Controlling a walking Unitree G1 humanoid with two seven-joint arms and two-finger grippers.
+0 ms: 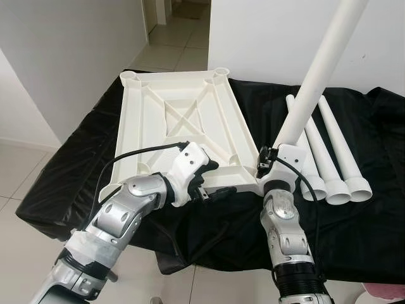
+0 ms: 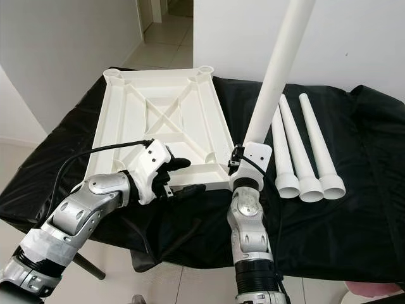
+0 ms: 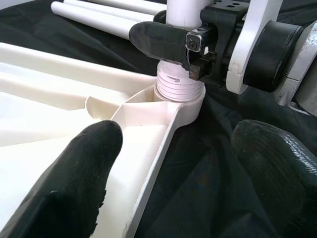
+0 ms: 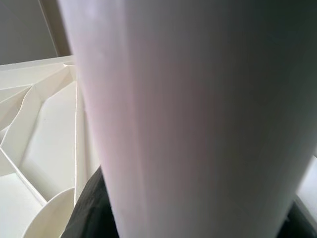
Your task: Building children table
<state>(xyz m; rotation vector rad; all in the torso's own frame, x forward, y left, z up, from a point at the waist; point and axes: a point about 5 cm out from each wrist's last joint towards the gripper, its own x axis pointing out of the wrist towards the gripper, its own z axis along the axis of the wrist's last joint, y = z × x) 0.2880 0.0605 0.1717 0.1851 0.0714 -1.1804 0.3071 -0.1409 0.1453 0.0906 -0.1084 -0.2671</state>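
A white plastic tabletop point(image 1: 180, 114) lies upside down on a black cloth, its ribs and corner sockets facing up. My right gripper point(image 1: 273, 158) is shut on a long white table leg point(image 1: 316, 76). The leg stands about upright, with its threaded end in the near-right corner socket point(image 3: 183, 101). My left gripper point(image 1: 216, 179) is open at the tabletop's near edge, just left of that corner. One of its fingers point(image 3: 74, 183) is over the tabletop's inside and the other is over the cloth. Three spare legs point(image 1: 332, 152) lie side by side to the right.
The black cloth point(image 1: 76, 177) covers a low surface whose front edge is close to me. Pale tiled floor point(image 1: 25, 171) lies to the left, and white walls with a doorway point(image 1: 174, 25) are behind. Something pink point(image 1: 386, 292) shows at the bottom right corner.
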